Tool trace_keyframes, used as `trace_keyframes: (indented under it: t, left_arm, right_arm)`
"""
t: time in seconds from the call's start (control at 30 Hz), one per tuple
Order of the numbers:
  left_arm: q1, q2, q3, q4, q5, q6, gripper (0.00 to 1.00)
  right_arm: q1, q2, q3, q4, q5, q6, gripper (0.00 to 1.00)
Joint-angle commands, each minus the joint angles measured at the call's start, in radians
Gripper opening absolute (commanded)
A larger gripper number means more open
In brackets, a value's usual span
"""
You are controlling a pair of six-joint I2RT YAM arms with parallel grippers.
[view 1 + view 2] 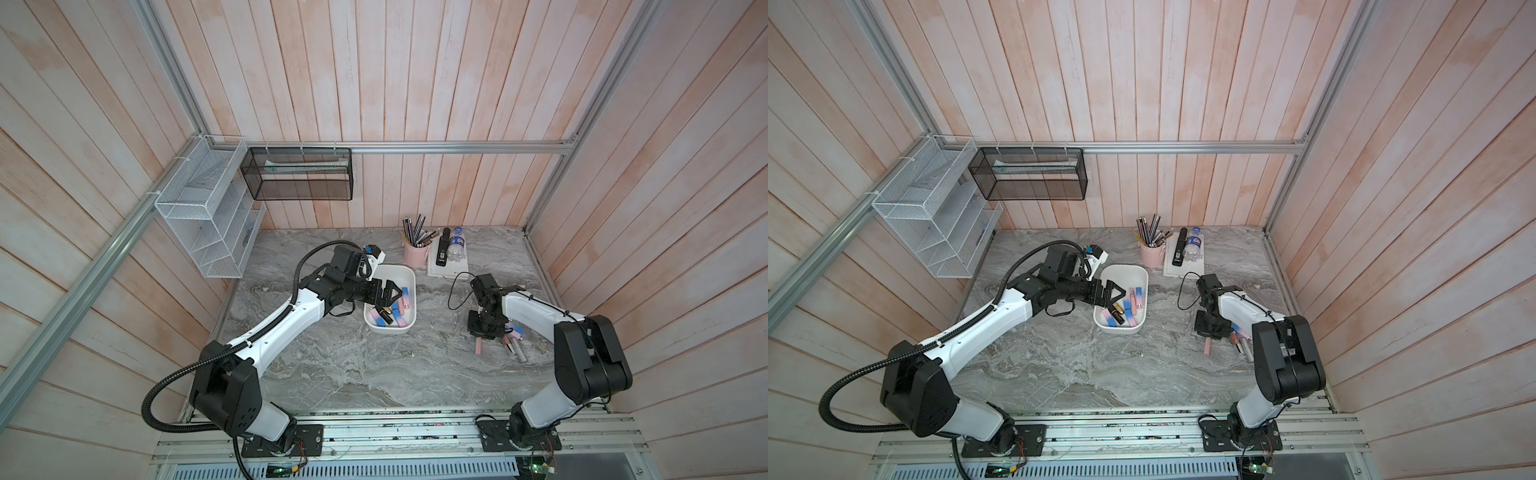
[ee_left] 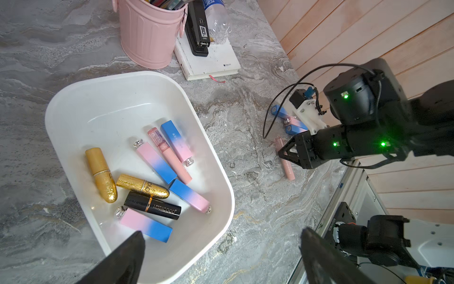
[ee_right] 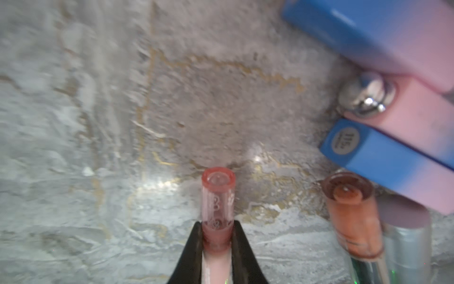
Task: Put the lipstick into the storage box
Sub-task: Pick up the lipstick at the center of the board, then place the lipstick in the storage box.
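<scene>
The storage box (image 1: pixel 409 274) (image 1: pixel 1142 275) (image 2: pixel 73 98) is a shallow white tub at the middle of the marble table, with several lipsticks (image 2: pixel 152 159) lying in it: gold, black and pink-blue. My left gripper (image 1: pixel 397 296) (image 2: pixel 221 233) hangs open over the box's left side with nothing between its fingers. To the right, my right gripper (image 3: pixel 217 225) (image 1: pixel 484 332) points down and is shut on a slim pink lipstick (image 3: pixel 217 194) (image 1: pixel 479 347) (image 2: pixel 287 167) low over the tabletop. More lipsticks (image 3: pixel 393 37) (image 1: pixel 513 345) lie just beside it.
A pink pen cup (image 1: pixel 417 253) stands at the back. Beside it a white notebook (image 1: pixel 451 270) carries a black stapler (image 1: pixel 442 249) and a bottle (image 1: pixel 457 243). A white wire basket (image 1: pixel 199 216) and a black one (image 1: pixel 299 174) hang on the walls at the left.
</scene>
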Motion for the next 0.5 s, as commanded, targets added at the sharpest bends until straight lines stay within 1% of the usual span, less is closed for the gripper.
trace_keyframes:
  t: [0.0,0.23,0.47]
  left_arm:
    - [0.005,-0.001,0.028,0.000,-0.009,0.012,1.00]
    - [0.005,-0.003,0.056,-0.028,-0.030,0.021,1.00]
    - [0.009,-0.023,0.067,-0.049,-0.059,0.024,1.00]
  right_arm:
    - [0.030,0.022,0.094,-0.037,-0.002,0.021,0.19]
    - [0.091,0.094,0.302,-0.059,-0.021,0.030,0.19]
    - [0.195,0.251,0.556,-0.071,-0.055,0.027,0.19]
